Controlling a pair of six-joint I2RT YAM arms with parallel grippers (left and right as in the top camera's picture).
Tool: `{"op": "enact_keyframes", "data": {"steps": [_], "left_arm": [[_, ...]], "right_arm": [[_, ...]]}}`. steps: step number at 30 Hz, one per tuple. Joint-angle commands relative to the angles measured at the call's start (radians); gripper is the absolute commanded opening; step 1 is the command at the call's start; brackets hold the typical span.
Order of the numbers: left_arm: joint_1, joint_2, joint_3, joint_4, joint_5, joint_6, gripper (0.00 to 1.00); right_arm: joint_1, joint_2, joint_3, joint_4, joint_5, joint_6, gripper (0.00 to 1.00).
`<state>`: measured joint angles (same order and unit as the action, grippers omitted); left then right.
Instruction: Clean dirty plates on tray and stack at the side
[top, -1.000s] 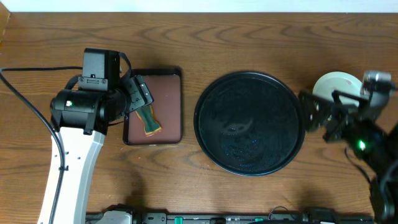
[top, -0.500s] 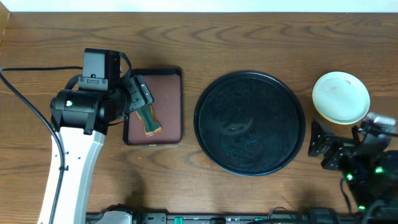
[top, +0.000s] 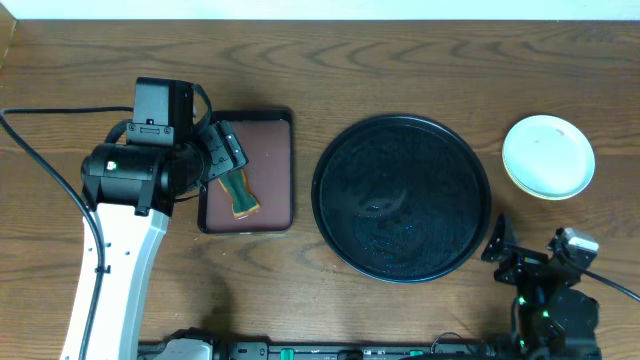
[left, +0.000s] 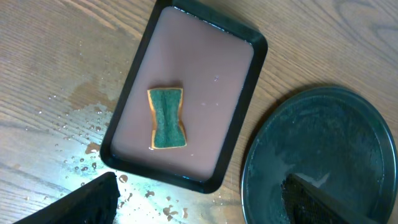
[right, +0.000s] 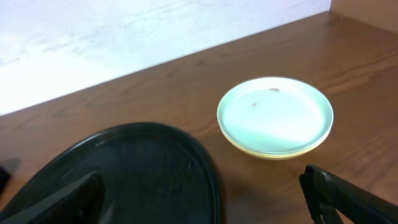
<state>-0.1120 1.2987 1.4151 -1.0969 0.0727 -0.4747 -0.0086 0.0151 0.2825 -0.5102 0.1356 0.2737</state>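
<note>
The plates (top: 548, 156) stand stacked on the wood at the far right, a mint-green one on top and a yellow one beneath; the stack also shows in the right wrist view (right: 275, 117). The round black tray (top: 401, 197) holds no plates and looks wet; it shows in the left wrist view (left: 323, 162) and the right wrist view (right: 124, 174). My left gripper (left: 199, 202) is open and empty beside the small tray. My right gripper (right: 208, 199) is open and empty, well above the table's front right, apart from the stack.
A rectangular reddish-brown tray (top: 270, 150) with a black rim lies left of the black tray and holds a green and yellow sponge (top: 238, 193). Water drops (left: 81, 165) lie on the wood by its corner. The table's back edge meets a white wall.
My right arm has drawn back from the plate stack toward the table's front right edge, leaving the stack uncovered. The left arm has not moved.
</note>
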Motion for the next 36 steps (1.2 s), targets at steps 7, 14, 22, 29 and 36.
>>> {"op": "enact_keyframes", "data": {"steps": [7, 14, 22, 29, 36], "left_arm": [[0.003, 0.002, 0.003, -0.002, -0.005, -0.009, 0.85], [0.003, 0.002, 0.003, -0.002, -0.005, -0.009, 0.85], [0.003, 0.002, 0.003, -0.002, -0.005, -0.009, 0.85], [0.003, 0.002, 0.003, -0.002, -0.005, -0.009, 0.85], [0.002, -0.108, -0.031, -0.028, -0.095, 0.109, 0.85]], "right_arm": [[0.007, -0.01, -0.221, 0.322, 0.013, 0.014, 0.99], [0.008, -0.01, -0.278, 0.454, 0.013, 0.013, 0.99], [0.008, -0.01, -0.277, 0.454, 0.013, 0.013, 0.99], [0.008, -0.01, -0.277, 0.454, 0.014, 0.013, 0.99], [0.008, -0.01, -0.277, 0.454, 0.013, 0.013, 0.99]]}}
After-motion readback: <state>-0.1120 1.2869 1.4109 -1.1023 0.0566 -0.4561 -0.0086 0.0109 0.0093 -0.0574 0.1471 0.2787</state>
